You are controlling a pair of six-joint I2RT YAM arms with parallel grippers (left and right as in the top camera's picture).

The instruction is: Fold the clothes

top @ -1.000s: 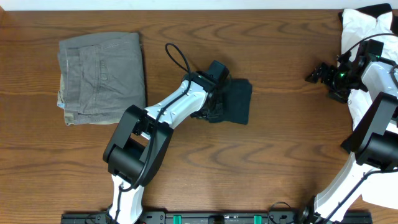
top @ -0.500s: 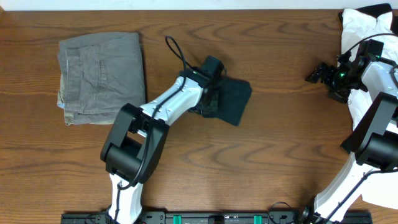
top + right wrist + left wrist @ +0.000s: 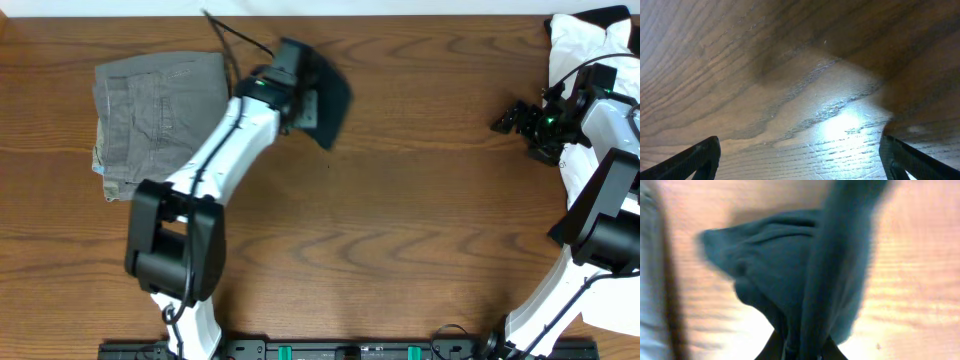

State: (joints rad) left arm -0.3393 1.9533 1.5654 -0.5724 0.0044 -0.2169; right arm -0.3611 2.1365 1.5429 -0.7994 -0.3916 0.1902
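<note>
Dark blue-green soft cloth garment (image 3: 328,95) hangs bunched from the left gripper (image 3: 303,106), which is pinched closed on a fold of it. It appears lifted off the brown wooden counter (image 3: 400,250), just right of the folded grey-green trousers (image 3: 165,120).

Judged light, limp and droopy; an edge or corner makes the best hold.

Right gripper (image 3: 512,119) is spread wide and empty, near the crumpled white cloth pile (image 3: 575,45). Nothing blocks the path.

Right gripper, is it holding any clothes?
No, the right gripper is wide open in its wrist view, with only bare table showing in the gap.
</note>
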